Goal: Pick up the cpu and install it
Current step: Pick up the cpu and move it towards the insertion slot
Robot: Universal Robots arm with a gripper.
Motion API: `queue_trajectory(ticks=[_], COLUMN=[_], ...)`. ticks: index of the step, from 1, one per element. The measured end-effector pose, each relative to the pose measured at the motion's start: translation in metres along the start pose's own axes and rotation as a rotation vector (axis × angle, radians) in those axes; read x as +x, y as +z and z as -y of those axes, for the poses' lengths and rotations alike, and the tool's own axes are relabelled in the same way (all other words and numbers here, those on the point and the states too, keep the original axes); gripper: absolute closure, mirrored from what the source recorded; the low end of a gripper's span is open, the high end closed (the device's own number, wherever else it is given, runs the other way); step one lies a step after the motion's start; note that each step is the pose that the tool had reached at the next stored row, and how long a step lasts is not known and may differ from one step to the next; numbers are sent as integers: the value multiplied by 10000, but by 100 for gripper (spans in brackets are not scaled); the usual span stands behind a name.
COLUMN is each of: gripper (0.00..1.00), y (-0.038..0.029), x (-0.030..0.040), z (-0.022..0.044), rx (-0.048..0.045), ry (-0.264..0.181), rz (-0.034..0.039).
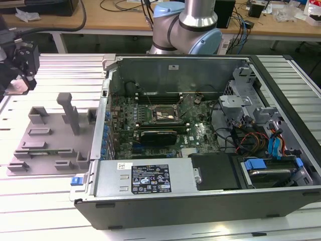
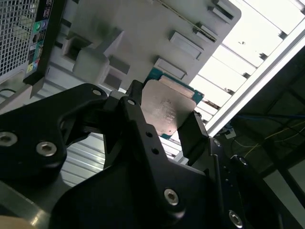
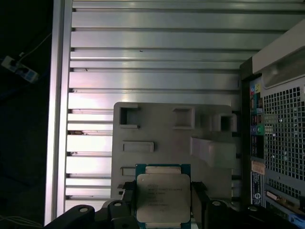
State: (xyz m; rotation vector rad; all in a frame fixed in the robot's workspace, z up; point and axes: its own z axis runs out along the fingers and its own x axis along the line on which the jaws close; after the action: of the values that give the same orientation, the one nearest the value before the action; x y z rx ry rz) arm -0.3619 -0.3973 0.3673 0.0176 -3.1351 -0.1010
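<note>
I've got cpu [image 3: 163,198] btwn gripper [image 2: 167,112] fingers, off the tray [image 1: 50,143]. Tray lies on counter [image 1: 45,211], at exterior view's left of PC case [image 1: 115,183]. Socket [image 1: 163,114] sits on mobo [image 1: 200,133] inside case.

My pincer [image 2: 167,114] is matt black all over, with dull silver screws. The cpu [image 3: 162,198] has a silvery-grey metal top with faint dark print and a teal-green border. The tray [image 3: 162,129] is plain light grey. The surface [image 3: 143,47] is bright silver, striped with dark parallel grooves. In the exterior view the computer case [image 1: 200,206] is black outside and bare grey metal within. Its motherboard [image 1: 200,133] is green, its label [image 1: 152,178] is black and white, and a small blue tab [image 1: 75,180] sits at the case's eight o'clock corner. My arm [image 1: 195,15] is silver with pale blue joints.
</note>
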Motion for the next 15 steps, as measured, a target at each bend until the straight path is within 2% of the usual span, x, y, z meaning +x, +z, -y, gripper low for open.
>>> queue_trajectory(ticks=[2,4,8,12,15], gripper=[45,45,45,45,45], y=[-1,-1,-1,-3,-3], x=[-27,-88,-147,-269,-313], z=[0,1,2,3,3], rx=[1,1,1,1,0], ry=[0,0,0,0,0], rz=[0,-1,0,-1,-1])
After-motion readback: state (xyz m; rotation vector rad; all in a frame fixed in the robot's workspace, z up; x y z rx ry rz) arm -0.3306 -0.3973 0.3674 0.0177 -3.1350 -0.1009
